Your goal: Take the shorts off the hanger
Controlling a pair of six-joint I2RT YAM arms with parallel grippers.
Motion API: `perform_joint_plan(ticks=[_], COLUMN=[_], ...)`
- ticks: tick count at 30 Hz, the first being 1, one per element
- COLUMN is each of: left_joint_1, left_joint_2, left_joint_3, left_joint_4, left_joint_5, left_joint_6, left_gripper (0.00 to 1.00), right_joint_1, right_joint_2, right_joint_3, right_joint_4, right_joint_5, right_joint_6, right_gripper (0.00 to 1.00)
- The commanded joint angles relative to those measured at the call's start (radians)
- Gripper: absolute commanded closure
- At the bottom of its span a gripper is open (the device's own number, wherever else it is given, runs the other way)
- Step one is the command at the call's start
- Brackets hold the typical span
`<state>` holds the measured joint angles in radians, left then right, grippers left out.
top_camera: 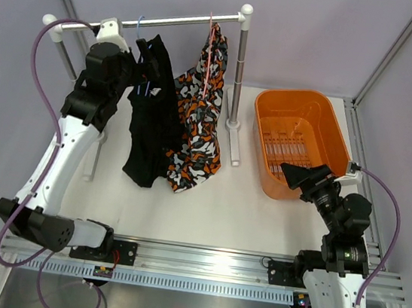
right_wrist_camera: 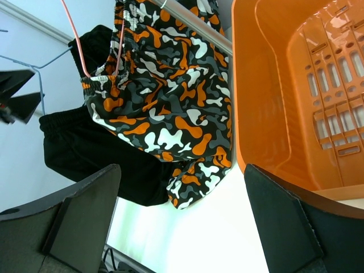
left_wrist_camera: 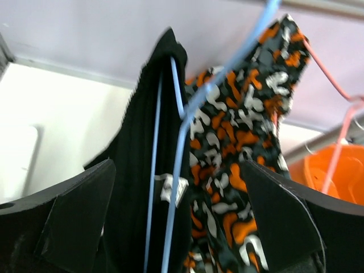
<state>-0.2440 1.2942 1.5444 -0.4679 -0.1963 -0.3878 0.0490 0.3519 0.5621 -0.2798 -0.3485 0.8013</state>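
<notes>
About midway across the table's depth, your right gripper (top_camera: 300,174) is hovering with its jaws spread wide and nothing between them. It is just in front of the orange basket (top_camera: 331,125), which is sitting on the right side of the white table (top_camera: 243,220). A broad strip of bare tabletop is lying open between the arm bases and the hems of the two garments. Farther in, the black shorts (top_camera: 148,135) and the camouflage shorts (top_camera: 201,123) are hanging side by side, their edges touching. The hems are dangling low, and whether they are brushing the tabletop you cannot tell. The camouflage pair is hanging on a pink hanger (right_wrist_camera: 85,60), and its right edge is falling close beside the rack's upright post (top_camera: 239,67), leaving only a narrow gap there. The post's foot (top_camera: 233,139) is standing between that pair and the basket's left wall. Higher up, your left gripper (left_wrist_camera: 176,170) is reaching in at the top of the black pair with its jaws open. The black waistband and the wires of the blue hanger (left_wrist_camera: 187,108) are showing in the gap between its fingers (left_wrist_camera: 74,222). Whether either pad is touching cloth you cannot tell. To the left of the black pair, the raised left arm is filling the space toward the rack's other leg. Both hangers are hooking over the silver rail (top_camera: 178,21), which is running across the far side in front of the pale back wall (top_camera: 321,32).
</notes>
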Motion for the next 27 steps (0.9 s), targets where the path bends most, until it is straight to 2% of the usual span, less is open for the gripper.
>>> perform_joint_plan(ticks=[1,5,11,15,19,20,23,24,27], left_joint_1=[-0.003,-0.003,-0.003,-0.003,-0.003,-0.003,-0.003,-0.003,-0.003], left_joint_2=[0.054,0.12,0.151,0.166,0.177,0.188,0.195,0.198,0.206], left_joint_3=[0.112,0.166,0.154,0.161,0.163,0.166,0.174,0.174,0.178], left_joint_4=[0.101,0.08,0.106,0.109,0.127,0.121,0.117,0.118,0.117], left_joint_5=[-0.094,-0.126,-0.138,-0.124,-0.108,-0.104,-0.101,-0.1,-0.086], left_joint_6=[0.065,0.104,0.144,0.152,0.165,0.165,0.164,0.162,0.159], left_gripper=[0.01,0.01,0.01,0.08,0.23,0.32,0.47,0.55,0.66], right_joint_1=[-0.006,-0.006,-0.006,-0.008,-0.006,-0.006,-0.006,-0.006,-0.006], right_joint_2=[0.012,0.027,0.047,0.05,0.059,0.065,0.073,0.073,0.073], right_joint_3=[0.036,0.029,0.025,0.027,0.022,0.019,0.022,0.022,0.024], right_joint_4=[0.059,0.062,0.068,0.065,0.073,0.074,0.076,0.077,0.076], right_joint_5=[-0.035,-0.029,-0.021,-0.003,-0.003,-0.004,-0.004,-0.006,-0.004], right_joint_6=[0.003,-0.011,-0.022,-0.031,-0.033,-0.033,-0.034,-0.034,-0.036], right_gripper=[0.01,0.01,0.01,0.01,0.01,0.0,0.01,0.01,0.0])
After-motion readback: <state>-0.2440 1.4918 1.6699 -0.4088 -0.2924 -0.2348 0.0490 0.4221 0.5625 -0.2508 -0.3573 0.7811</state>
